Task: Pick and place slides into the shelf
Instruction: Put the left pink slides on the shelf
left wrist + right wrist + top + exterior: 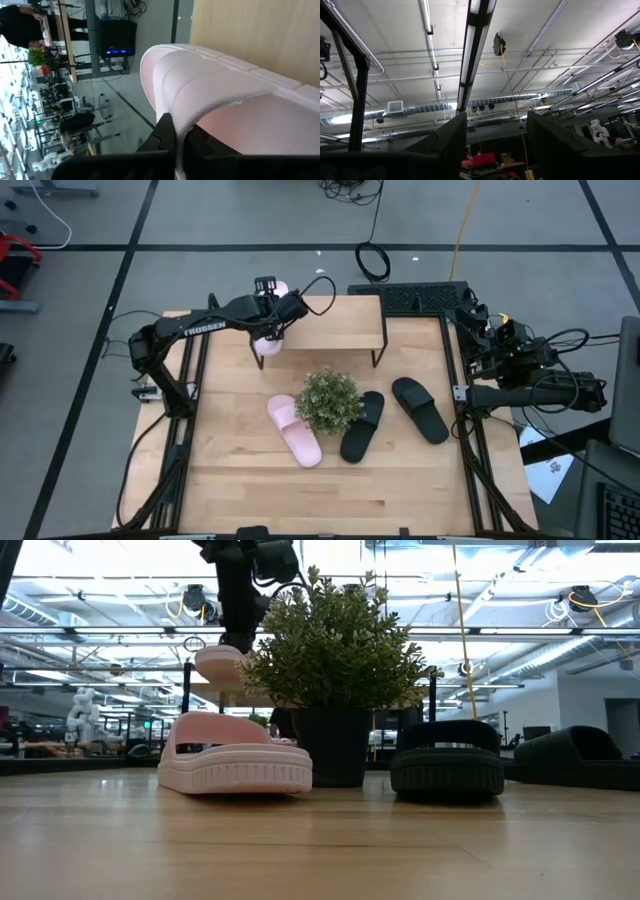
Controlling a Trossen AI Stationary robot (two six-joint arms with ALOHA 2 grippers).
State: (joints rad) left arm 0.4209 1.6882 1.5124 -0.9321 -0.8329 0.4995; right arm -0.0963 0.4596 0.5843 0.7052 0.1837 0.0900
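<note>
A: The left gripper [268, 315] is pinching the strap of a pale pink slide [220, 95], fingers [165, 135] clamped on either side of the strap, and it is holding that slide in the air at the left end of the shelf [335, 325].

B: Down at table height, the lifted pink slide [222, 664] is hanging clear of the tabletop, level with the shelf plank behind the plant.

A: And that potted plant [328, 400] is sitting mid-table, right in front of the shelf. The second pink slide [294, 430] is lying just beside it on the left, its leaves reaching over the slide from above.

B: One black slide [361, 426] is tucking in against the plant's right side, the other black slide [419, 409] lying a little apart, further right.

A: The right gripper [495, 145] is waiting at the table's right edge, pointing up at the ceiling, fingers standing half apart with nothing between them.

B: A keyboard [425, 297] is resting behind the shelf's right end.
</note>
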